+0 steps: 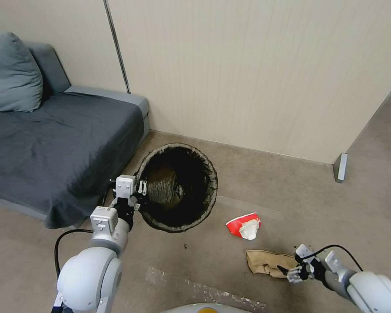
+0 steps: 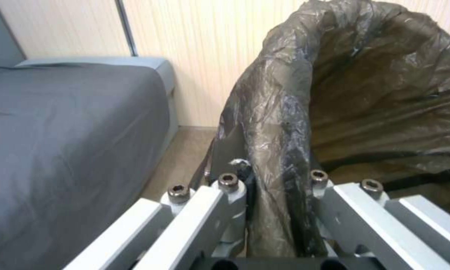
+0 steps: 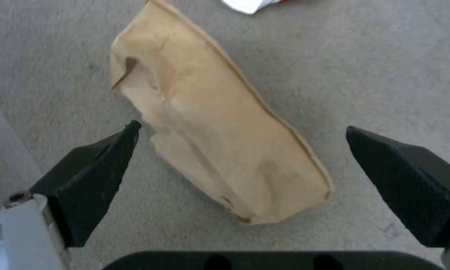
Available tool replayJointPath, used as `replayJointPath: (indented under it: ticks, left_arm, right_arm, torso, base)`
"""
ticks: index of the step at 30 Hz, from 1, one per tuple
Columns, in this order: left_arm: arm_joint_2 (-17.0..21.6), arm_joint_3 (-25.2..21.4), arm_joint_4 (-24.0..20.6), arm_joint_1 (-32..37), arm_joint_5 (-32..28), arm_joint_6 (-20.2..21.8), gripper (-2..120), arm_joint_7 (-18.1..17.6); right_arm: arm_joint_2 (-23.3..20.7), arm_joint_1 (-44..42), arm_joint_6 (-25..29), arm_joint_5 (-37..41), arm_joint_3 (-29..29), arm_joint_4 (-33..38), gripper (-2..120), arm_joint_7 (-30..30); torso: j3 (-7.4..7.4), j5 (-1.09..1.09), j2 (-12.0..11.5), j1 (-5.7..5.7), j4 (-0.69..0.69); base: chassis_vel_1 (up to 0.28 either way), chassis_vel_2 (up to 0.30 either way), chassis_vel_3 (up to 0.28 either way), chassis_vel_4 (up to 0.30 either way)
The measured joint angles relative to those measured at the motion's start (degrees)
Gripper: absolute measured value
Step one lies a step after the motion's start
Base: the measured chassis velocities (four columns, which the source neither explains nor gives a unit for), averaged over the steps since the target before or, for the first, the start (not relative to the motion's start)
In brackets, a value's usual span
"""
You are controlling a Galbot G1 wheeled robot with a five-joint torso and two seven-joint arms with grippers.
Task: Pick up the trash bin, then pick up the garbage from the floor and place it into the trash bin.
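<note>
Far left, a dark grey sofa bed (image 1: 61, 143) w/ a grey cushion (image 1: 11, 74) sits against the beige wall panel (image 1: 256, 74). Just right of its corner, the left hand (image 1: 140, 194) is clamped shut on the near-left rim of the trash bin (image 1: 178, 187); the left wrist view shows the fingers (image 2: 228, 187) pinching the dark brown-black bag liner (image 2: 284, 123) where it folds over the rim. Bin's mouth faces the head camera, tilted, liner crumpled inside; can't tell if its base touches the floor (image 1: 269, 182). Right of the bin, on the carpet, a red-and-white wrapper (image 1: 244, 226) w/ white tissue in it, near but apart from the bin. Further right & nearer the robot, a flattened brown paper bag (image 1: 267, 262) lies flat on the floor. The right hand (image 1: 291, 271) is at the bag's right end, wide open, holding nothing; in the right wrist view its black fingertips (image 3: 102, 168) straddle the paper bag (image 3: 220, 127), one tip just beside the bag's torn edge, the other well off it.
</note>
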Motion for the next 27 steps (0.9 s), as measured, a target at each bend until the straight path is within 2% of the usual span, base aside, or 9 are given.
replayJointPath:
  ticks: [9,27]
  left_arm:
    - [0.06,0.01,0.49,-0.15,-0.09,0.15,5,0.07]
    - [0.03,-0.02,0.56,-0.13,-0.12,0.15,5,0.13]
  right_arm:
    - [1.49,2.89,0.09,-2.36,-3.02,-3.39,100,0.27]
    - [1.63,3.06,0.12,-2.38,-3.07,-3.54,100,0.64]
  torso:
    - [0.0,0.01,0.0,0.0,0.01]
    - [0.0,0.0,0.0,0.0,0.0]
  base:
    - [0.0,0.0,0.0,0.0]
    - [0.0,0.0,0.0,0.0]
